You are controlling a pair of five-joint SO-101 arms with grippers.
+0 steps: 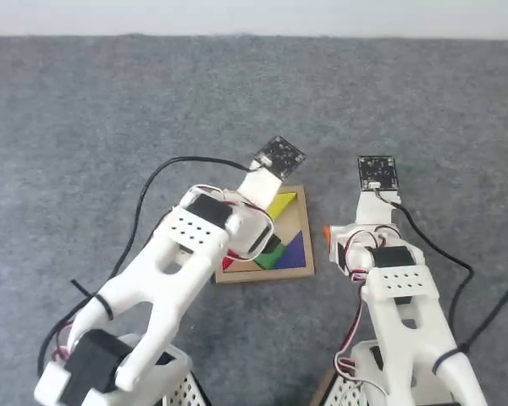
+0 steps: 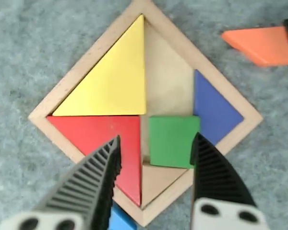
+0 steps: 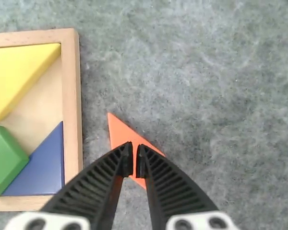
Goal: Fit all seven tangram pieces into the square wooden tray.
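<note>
L end effector spread wide astride green square in tray, prob. to straighten it | R end effector pinched near-shut at orange parallelogram on table beside tray, grip unclear

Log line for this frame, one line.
left gripper: open over tray | right gripper: shut over orange piece beside tray | seated: yellow triangle, red triangle, green square, blue triangle

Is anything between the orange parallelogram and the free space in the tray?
On the carpet, only the raised tray rim separates the orange parallelogram from the bare gap. The left gripper hangs open over the green square beside it.
</note>
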